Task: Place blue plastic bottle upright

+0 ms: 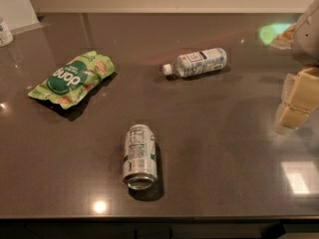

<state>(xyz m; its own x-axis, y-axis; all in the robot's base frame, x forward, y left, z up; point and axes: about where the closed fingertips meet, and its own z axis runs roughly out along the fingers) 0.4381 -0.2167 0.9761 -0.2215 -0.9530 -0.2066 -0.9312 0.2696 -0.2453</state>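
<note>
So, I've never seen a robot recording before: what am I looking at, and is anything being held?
It is one camera view, looking down on a dark countertop. The pale yellow blocky part at the right edge is the gripper, the clamp ending the robot's single arm; it is apart from every item and seems to hold nothing. On it lie the blue plastic bottle on its side, cap pointing left, a silver-green can on its side nearer the camera, and a green snack bag at the left. The bottle is to be stood upright; not yet done.
</note>
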